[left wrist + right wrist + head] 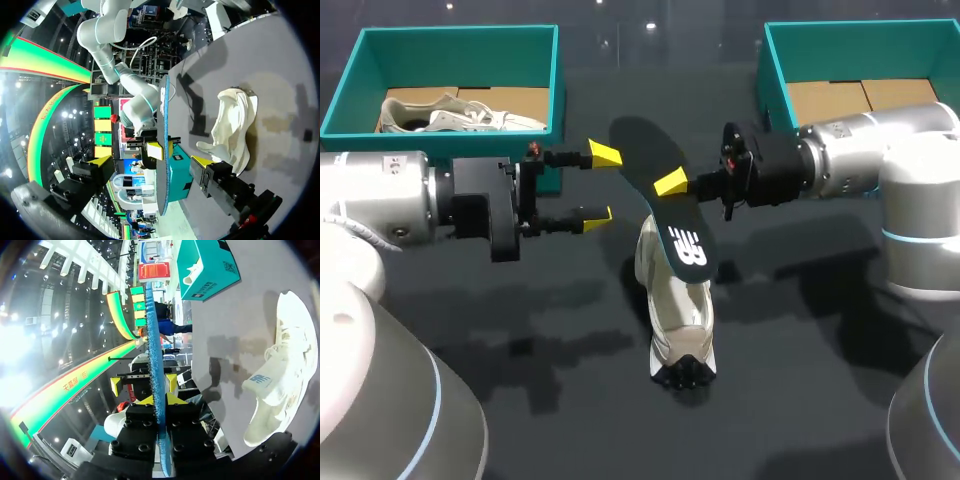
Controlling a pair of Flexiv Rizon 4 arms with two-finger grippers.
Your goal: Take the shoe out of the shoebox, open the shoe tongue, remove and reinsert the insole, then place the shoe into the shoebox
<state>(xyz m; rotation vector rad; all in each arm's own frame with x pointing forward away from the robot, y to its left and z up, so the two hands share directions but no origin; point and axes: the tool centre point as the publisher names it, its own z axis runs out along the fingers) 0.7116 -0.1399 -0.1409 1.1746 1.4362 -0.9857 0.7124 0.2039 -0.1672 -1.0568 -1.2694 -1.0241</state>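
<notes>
Your table carries two teal shoeboxes, the left shoebox behind your left pincer and the right shoebox behind your right pincer. The white shoe lies below the right pincer, which clamps the black insole. The left pincer gapes wide just beside the insole.

The insole slants over the top of the shoe and leaves the way in clear. The left tool, fingers apart, hangs beside the shoe. A tool could pass over the desk around the shoe.
</notes>
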